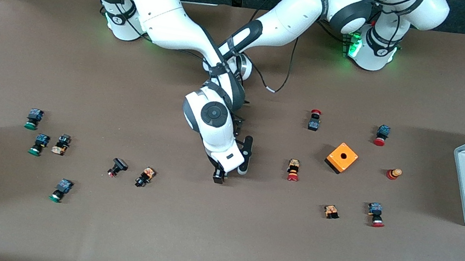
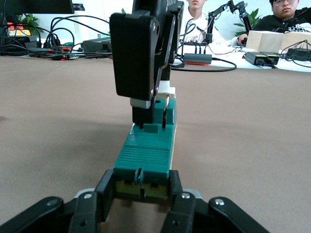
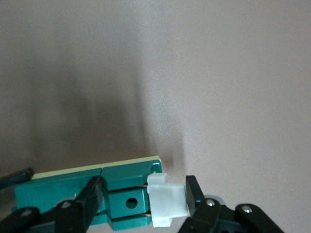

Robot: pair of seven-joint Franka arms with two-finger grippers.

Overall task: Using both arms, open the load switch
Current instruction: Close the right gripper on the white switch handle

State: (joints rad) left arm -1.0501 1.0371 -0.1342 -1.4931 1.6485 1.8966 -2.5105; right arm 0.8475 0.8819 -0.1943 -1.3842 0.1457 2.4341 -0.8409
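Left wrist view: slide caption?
Left gripper clamps one end of the green load switch; right gripper closes on the other end.

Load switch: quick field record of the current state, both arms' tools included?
object: load switch, dark-green block held above the table
white piece: white sliding piece at one end
left tool: shut on one end of the load switch
right tool: at the end with the white sliding piece, fingers either side, not visibly clamped
front view: load switch hidden under the arms

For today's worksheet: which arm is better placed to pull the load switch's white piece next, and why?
Right. The right gripper brackets the white piece, while the left gripper clamps the load switch at its other end.
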